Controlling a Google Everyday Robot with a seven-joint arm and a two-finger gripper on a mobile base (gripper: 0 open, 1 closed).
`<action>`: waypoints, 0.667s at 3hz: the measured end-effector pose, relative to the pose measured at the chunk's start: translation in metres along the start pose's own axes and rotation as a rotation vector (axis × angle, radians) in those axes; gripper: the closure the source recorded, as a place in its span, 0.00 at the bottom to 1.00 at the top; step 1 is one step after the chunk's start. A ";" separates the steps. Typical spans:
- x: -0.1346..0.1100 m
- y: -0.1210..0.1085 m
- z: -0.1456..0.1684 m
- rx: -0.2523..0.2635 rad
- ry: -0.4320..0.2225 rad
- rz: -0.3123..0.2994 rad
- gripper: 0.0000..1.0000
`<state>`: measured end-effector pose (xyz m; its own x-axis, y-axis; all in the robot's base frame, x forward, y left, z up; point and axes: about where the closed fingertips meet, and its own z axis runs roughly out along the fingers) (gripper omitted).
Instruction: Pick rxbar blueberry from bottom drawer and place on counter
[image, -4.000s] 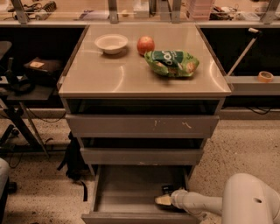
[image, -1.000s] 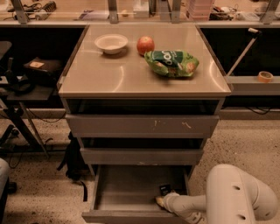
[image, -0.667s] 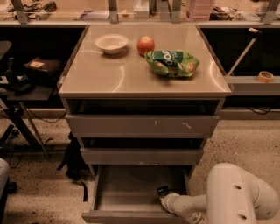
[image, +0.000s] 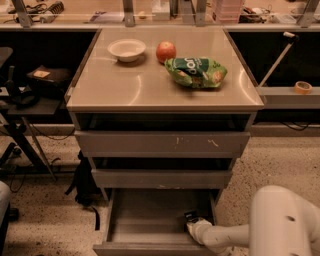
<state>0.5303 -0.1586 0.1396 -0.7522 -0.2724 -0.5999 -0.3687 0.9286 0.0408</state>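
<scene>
The tool is down in the open bottom drawer, hard against its right-hand wall and close to the front. It is the pale tip of the white arm reaching in from the right. Whether it has closed on anything I cannot tell from here. Touching its far edge is a small dark packet, the rxbar blueberry, in that right front corner.

Four seconds ago the tool was in almost this same spot. The bulky white arm housing behind it has since pushed further in from the right. Over the last second the tool has barely shifted, and the dark bar has shifted slightly right with it.

Above the tool the two narrower drawers are partly open. Higher still, on the counter, the green chip bag, the apple and the white bowl lie just as before.
</scene>
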 end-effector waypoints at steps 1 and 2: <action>-0.059 -0.032 -0.092 0.105 -0.182 -0.040 1.00; -0.102 -0.055 -0.191 0.144 -0.322 -0.072 1.00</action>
<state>0.5232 -0.2295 0.3515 -0.5078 -0.2664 -0.8193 -0.3166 0.9421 -0.1100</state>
